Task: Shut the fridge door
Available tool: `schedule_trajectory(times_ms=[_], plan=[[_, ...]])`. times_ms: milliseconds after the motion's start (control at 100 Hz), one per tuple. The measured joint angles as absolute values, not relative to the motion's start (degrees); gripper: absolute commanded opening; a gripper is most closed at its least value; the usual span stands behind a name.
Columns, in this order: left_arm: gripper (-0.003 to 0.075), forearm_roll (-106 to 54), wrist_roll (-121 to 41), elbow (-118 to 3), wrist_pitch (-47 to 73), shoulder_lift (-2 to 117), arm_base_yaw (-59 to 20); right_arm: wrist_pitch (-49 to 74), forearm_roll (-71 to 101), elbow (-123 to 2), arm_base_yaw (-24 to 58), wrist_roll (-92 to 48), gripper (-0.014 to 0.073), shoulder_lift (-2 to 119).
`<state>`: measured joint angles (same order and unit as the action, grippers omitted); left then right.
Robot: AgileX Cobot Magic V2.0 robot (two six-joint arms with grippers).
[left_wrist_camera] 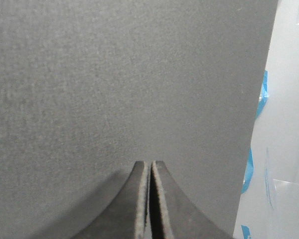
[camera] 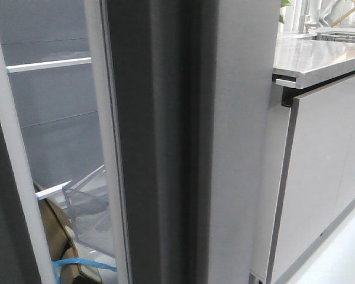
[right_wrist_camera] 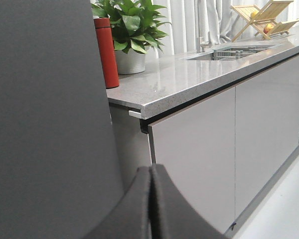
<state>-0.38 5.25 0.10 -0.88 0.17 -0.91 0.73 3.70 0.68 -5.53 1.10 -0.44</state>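
The fridge door (camera: 189, 148) stands edge-on in the middle of the front view, a tall matte grey slab with a grooved side edge and a thin white gasket strip (camera: 109, 148). It stands ajar, with the fridge interior showing to its left. Neither gripper shows in the front view. My left gripper (left_wrist_camera: 150, 164) is shut and empty, its tips right up against the door's flat grey face (left_wrist_camera: 114, 74); contact cannot be told. My right gripper (right_wrist_camera: 150, 169) is shut and empty, beside the door's grey slab (right_wrist_camera: 45, 124) and in front of the cabinets.
A clear bin (camera: 89, 213) and blue tape (camera: 77, 263) sit inside the fridge. Right of the door are a speckled countertop (camera: 319, 59) and glossy cabinet fronts (camera: 325, 171). A red bottle (right_wrist_camera: 105, 52), potted plant (right_wrist_camera: 132, 25), sink (right_wrist_camera: 234, 51) and dish rack (right_wrist_camera: 264, 15) are on the counter.
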Motion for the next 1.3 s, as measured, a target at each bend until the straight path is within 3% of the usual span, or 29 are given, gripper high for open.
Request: schedule_trajectory(times_ms=[750,1030,1300], plan=[[-0.0021,-0.38,5.25,0.10,-0.88,0.17,-0.91,-0.81,3.70,-0.39,-5.53,1.10,-0.0076,2.57],[-0.0021,-0.38,5.25,0.10,-0.88,0.17,-0.91,-1.16,3.70,-13.90,-5.04,1.10,-0.0076,15.60],[-0.0021,-0.38,5.25,0.10,-0.88,0.17,-0.91,-0.86,3.70,-28.58,3.29,1.10,-0.0076,28.34]])
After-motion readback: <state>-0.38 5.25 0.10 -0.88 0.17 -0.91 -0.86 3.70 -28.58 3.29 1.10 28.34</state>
